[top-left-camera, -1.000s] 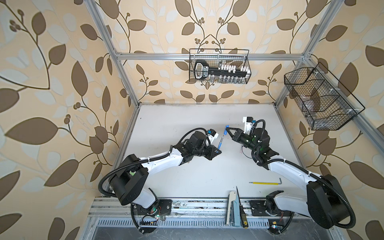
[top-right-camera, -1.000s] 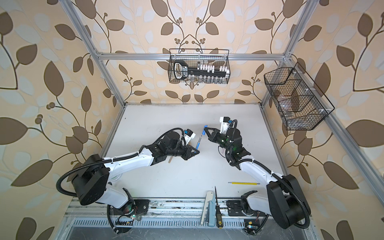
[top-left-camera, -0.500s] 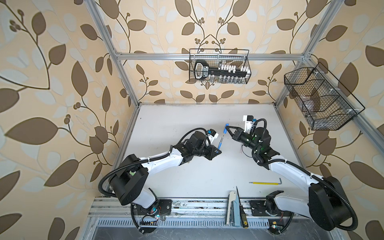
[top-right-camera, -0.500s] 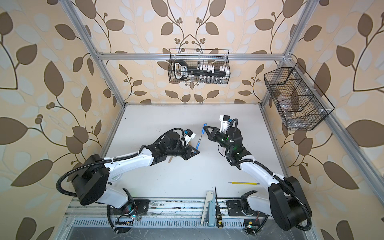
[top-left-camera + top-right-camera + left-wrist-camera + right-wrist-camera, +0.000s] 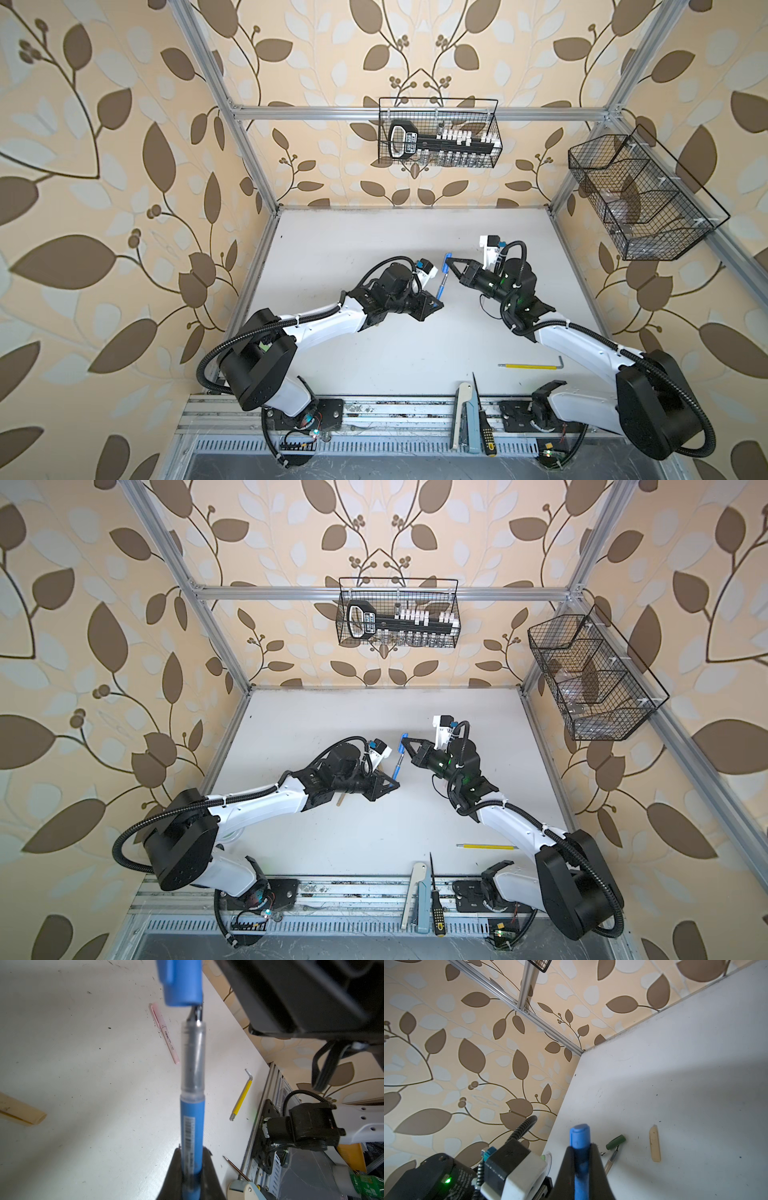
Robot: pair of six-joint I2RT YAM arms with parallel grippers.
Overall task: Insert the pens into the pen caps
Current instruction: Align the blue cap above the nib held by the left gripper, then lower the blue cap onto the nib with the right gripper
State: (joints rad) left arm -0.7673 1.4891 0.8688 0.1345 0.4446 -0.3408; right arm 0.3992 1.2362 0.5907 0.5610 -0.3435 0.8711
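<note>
Nearest, on the front rail, a black-yellow screwdriver [image 5: 484, 430] is parked out of the work. The yellow hex key [image 5: 530, 366] lies on the white desk [image 5: 374, 249] just behind it, well apart from the fingers.

Mid-desk, the two arms meet above the surface so the mating can be done in the air, one part per arm. The left gripper [image 5: 192, 1169] has its fingers clamped on the rear of the blue pen [image 5: 192, 1122]. That leaves the clear front section and dark tip free to point at the cap. The right gripper [image 5: 580, 1148] has its fingers closed around the blue cap [image 5: 579, 1136], with the open mouth turned toward the pen.

In the left wrist view the tip sits at the cap's mouth, close to its rim rather than centred, and the clear section is outside. I judge the insertion as just starting, with a small sideways correction needed before the push.

Around them on the desk lie a pink pen [image 5: 165, 1032] that looks capped and a tan cap [image 5: 22, 1114]. The right wrist view also shows a green cap [image 5: 615, 1142] beside a pen tip; whether they touch I cannot tell.

Farthest, a wire basket [image 5: 438, 133] hangs on the back wall with unrelated kit.
</note>
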